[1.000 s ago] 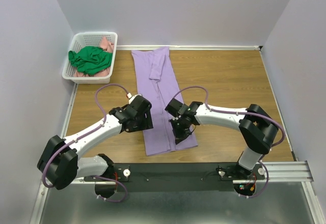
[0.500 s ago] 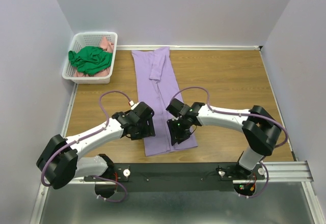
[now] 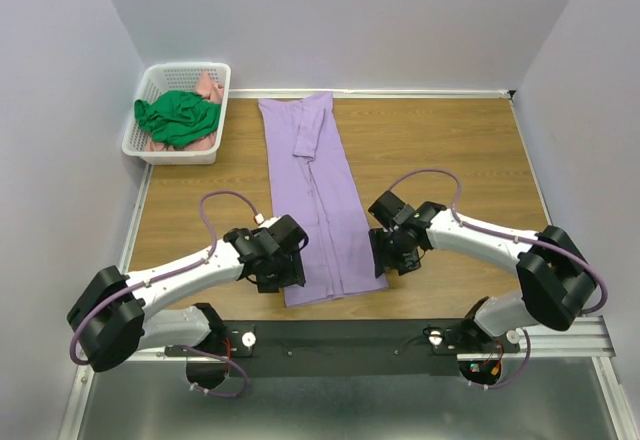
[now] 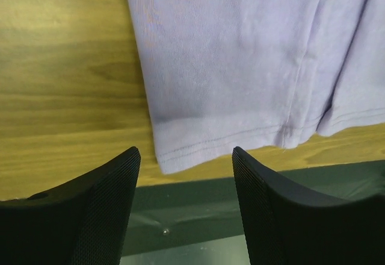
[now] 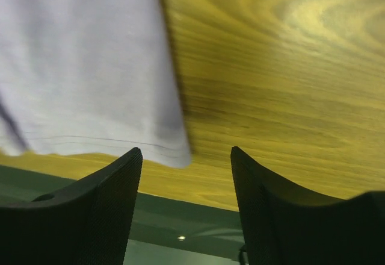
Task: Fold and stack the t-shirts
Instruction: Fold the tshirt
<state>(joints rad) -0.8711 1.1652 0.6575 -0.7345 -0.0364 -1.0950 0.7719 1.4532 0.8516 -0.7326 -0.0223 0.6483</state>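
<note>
The lavender-purple cloth t-shirt (image 3: pixel 318 185) lies as a narrow strip reaching the near edge of the wooden table (image 3: pixel 450 160), with the left gripper (image 4: pixel 186 208) and right gripper (image 5: pixel 186 208) parted and empty beside its hem corners, likely to pinch them.

We see the lavender t-shirt (image 3: pixel 322 200) lying flat on the worktop (image 3: pixel 450 150), just right of the white basket (image 3: pixel 190 68). It is folded lengthwise into a long narrow strip, with one sleeve laid over its far end and the hem nearest us. The green t-shirt (image 3: pixel 178 117) sits crumpled inside the basket, on top of the salmon-pink t-shirt (image 3: pixel 209 88).
</note>
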